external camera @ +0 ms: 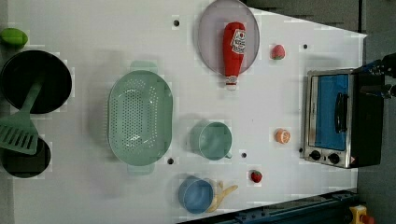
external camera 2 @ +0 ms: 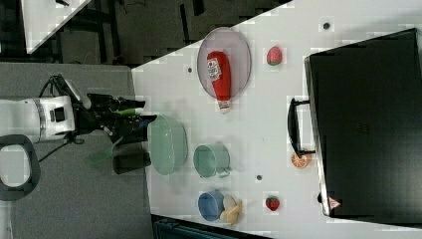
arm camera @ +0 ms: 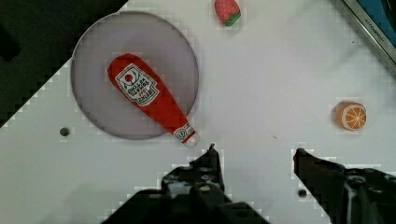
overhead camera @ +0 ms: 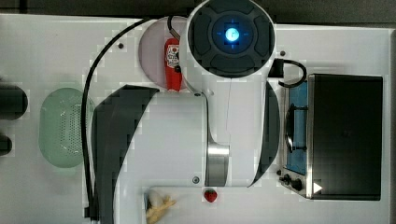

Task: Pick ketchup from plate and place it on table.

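One white tabletop [external camera: 93, 196] carries everything we see, a smooth rectangular slab dotted with a few small dark screw holes, with dark floor beyond its edges. In the left view the lilac-grey plate [external camera: 210, 46] sits at twelve o'clock, hard against the far edge, flat, round and plain. The ketchup [external camera: 233, 46] lies on it, a slim red squeeze bottle with a white label, its capped tip reaching over the rim toward six o'clock onto the tabletop. At three o'clock from the plate rests a small red-and-green fruit [external camera: 278, 52]; farther that way stands a boxy metal toaster oven [external camera: 336, 119] with a blue door. A pale green perforated oval basket [external camera: 139, 119] fills the centre-left, a green cup [external camera: 214, 140] just beside it, a blue bowl [external camera: 195, 194] at six o'clock, and an orange slice [external camera: 282, 136] and a strawberry [external camera: 255, 176] toward the oven. Bare white surface lies between plate and cup. In the wrist view we see the claw [arm camera: 256, 151] released, its dark fingers apart and grasping nothing, high above the table.
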Controlling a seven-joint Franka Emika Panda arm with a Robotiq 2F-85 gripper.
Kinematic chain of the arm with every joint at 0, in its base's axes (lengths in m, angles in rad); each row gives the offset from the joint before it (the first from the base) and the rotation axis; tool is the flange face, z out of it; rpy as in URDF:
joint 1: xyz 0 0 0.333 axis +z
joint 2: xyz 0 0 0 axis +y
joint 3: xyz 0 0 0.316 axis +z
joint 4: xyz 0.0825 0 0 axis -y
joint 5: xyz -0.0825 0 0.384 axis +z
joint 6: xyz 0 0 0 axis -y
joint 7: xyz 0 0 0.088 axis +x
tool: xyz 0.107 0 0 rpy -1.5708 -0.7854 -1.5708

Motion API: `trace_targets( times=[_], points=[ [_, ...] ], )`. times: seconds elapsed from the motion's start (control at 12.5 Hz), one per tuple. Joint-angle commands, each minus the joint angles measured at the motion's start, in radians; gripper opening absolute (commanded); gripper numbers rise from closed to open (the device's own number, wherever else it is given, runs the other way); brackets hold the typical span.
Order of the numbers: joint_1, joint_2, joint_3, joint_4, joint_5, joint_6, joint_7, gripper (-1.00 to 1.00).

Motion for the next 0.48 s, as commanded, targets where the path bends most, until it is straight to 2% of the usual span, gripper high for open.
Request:
trace_targets(
  times=[0.08,0.24,0.48],
  points=[
    [-0.092,-0.146,0.05,-0.048,-0.002,-0.141,-0.027,0.54],
    [-0.091,-0.133,0.054,-0.048,-0.002,-0.14,-0.034,0.97],
    [-0.089,-0.081,0.07,-0.048,-0.002,-0.139,-0.041,1.0]
  ],
)
